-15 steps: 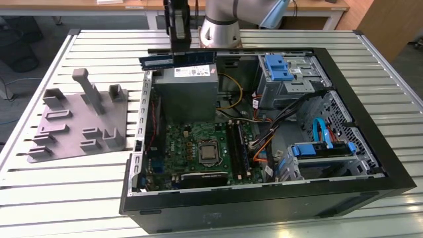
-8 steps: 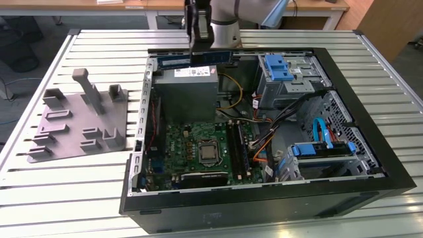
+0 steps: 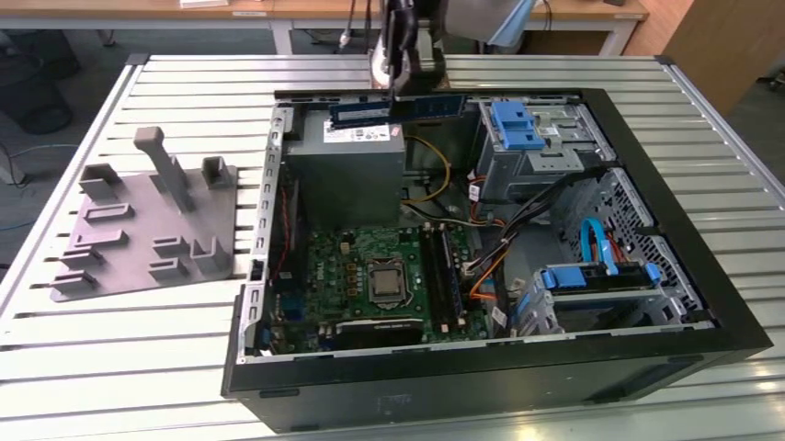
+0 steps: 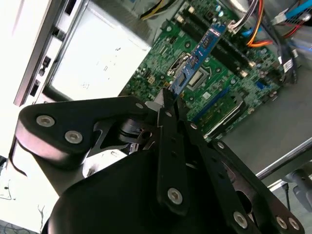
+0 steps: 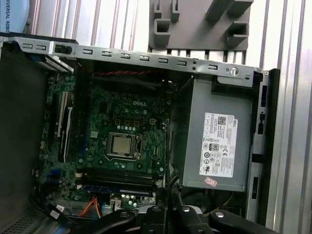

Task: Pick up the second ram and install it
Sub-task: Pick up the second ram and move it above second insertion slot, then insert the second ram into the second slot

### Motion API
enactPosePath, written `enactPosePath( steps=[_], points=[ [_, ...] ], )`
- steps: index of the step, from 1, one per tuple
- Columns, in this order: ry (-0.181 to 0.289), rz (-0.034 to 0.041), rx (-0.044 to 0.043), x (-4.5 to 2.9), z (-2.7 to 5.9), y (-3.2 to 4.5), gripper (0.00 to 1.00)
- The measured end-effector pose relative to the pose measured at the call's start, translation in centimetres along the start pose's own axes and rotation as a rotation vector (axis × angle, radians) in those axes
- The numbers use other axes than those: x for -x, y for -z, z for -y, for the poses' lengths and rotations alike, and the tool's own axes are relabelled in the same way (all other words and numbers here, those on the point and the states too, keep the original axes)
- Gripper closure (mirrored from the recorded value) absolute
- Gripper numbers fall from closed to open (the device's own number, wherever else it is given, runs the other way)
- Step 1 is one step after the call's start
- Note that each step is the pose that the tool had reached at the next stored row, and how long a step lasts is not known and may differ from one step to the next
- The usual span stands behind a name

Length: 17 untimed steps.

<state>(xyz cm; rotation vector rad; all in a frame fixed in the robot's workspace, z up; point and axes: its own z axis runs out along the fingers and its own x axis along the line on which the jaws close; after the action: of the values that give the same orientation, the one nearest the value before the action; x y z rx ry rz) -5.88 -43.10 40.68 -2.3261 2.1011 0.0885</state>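
pincer holds second ram over case, slatted table

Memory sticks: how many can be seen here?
2. One, the second ram, is held by the end effector above the power supply. The other stick appears seated on the motherboard near the CPU in the first wrist view. Others may be hidden.

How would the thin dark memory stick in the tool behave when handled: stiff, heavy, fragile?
Probably stiff: the thin flat dark memory stick juts sideways from the tool without drooping. Likely light, as a narrow pinch at its middle carries it. Perhaps fragile: it looks like a thin bare circuit board.
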Motion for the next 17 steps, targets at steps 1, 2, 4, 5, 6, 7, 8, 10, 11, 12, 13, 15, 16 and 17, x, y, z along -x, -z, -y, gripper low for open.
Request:
enactPosePath(
  steps=[1,2,4,5,6,7,8,10,11,12,13,15,16,17],
  points=[
    [0.000,0.0000,0.0001,-0.04,0.39,0.01,0.86],
    [0.000,0.0000,0.0002,-0.08,0.77,0.03,0.86],
    [0.000,0.0000,0.0004,-0.16,1.55,0.06,0.86],
    [0.000,0.0000,0.0005,-0.20,1.95,0.07,0.86],
    [0.000,0.0000,0.0006,-0.24,2.38,0.08,0.86],
    [0.000,-0.0001,0.0007,-0.29,2.79,0.10,0.86],
    [0.000,0.0000,0.0007,-0.33,3.19,0.11,0.86],
    [0.000,0.0002,0.0009,-0.41,4.01,0.14,0.86],
    [0.000,0.0001,0.0010,-0.45,4.43,0.15,0.86],
    [0.000,0.0001,0.0011,-0.50,4.86,0.17,0.86],
    [0.000,0.0001,0.0012,-0.54,5.29,0.19,0.86],
    [0.000,0.0002,0.0014,-0.62,6.12,0.21,0.86],
    [0.000,0.0001,0.0016,-0.66,6.54,0.23,0.86],
    [0.000,0.0000,0.0017,-0.70,6.97,0.25,0.86]
  ],
)
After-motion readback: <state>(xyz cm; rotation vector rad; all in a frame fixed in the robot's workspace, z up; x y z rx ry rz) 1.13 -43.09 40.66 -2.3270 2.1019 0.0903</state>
